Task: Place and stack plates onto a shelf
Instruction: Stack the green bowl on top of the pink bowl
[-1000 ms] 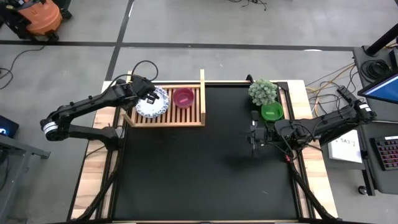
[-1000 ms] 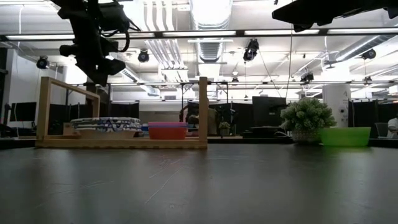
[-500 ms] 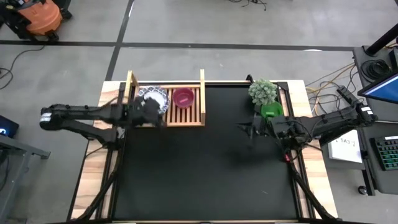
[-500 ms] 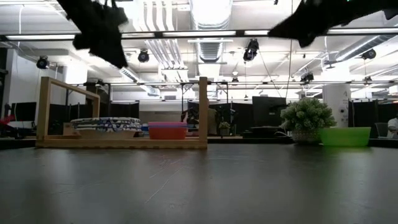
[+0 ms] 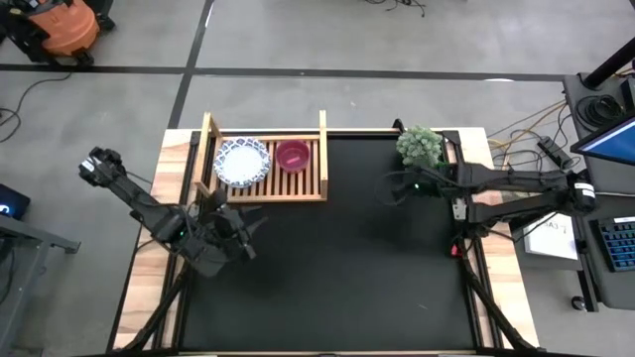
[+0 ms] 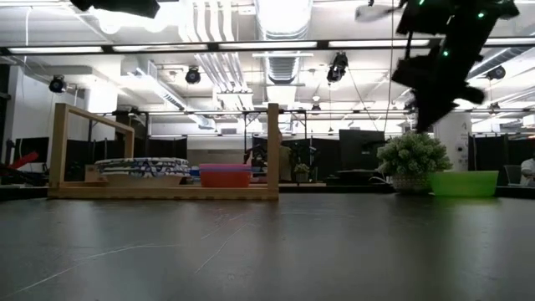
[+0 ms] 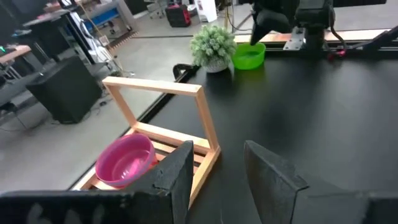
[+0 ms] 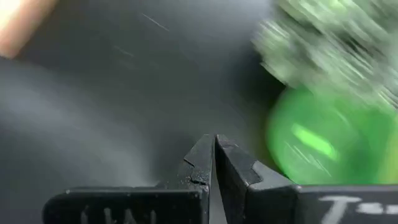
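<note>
Nearest to me, my left gripper (image 5: 246,226) hangs over the black tabletop (image 5: 337,268) near its left edge, well clear of the shelf. In the left wrist view its two dark fingers (image 7: 180,174) stand apart with a plain gap between them and nothing in it.

Farther back on the right side, my right gripper (image 5: 389,193) is raised above the table, just beside the green bowl (image 5: 435,178) and the small potted plant (image 5: 420,146). In the right wrist view its fingers (image 8: 202,163) are pressed together, tips meeting, and they hold nothing. From the low view that arm (image 6: 443,58) comes down above the plant (image 6: 411,159) and the green bowl (image 6: 464,182).

At the far left corner of the table sits the shelf (image 5: 263,188), a light wooden slatted rack with upright posts. On its left half lie the plates (image 5: 243,161), white centre with a blue patterned rim; from above I see one round face, and in the low view they read as a low stack (image 6: 144,170), though I cannot count them. Just beside them on the slats, toward the right, sits a pink bowl (image 5: 292,155), apart from the plates. The left wrist view shows that bowl (image 7: 126,160) inside the wooden frame (image 7: 158,93).
</note>
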Motion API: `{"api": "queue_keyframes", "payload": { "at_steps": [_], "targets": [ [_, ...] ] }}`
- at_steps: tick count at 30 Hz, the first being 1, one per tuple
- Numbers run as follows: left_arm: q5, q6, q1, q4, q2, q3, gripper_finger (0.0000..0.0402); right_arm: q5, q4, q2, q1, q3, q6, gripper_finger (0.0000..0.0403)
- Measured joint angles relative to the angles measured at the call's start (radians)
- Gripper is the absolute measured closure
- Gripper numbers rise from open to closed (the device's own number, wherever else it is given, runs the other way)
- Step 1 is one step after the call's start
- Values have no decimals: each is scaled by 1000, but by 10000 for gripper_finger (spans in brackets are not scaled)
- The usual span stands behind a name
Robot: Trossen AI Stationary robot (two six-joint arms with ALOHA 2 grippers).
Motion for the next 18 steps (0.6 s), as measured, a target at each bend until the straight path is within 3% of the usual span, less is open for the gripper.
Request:
{"api": "queue_keyframes", "payload": {
  "at_steps": [6,13,18],
  "targets": [
    [-15,4,-3,-4,4,0,277,-92,-247,88,-195,65,1,394],
    [-14,4,-3,-14,5,0,277,-87,-248,139,-298,70,-78,387],
    [-14,4,-3,-25,5,-1,277,-94,-244,169,-311,87,-91,344]
  ]
}}
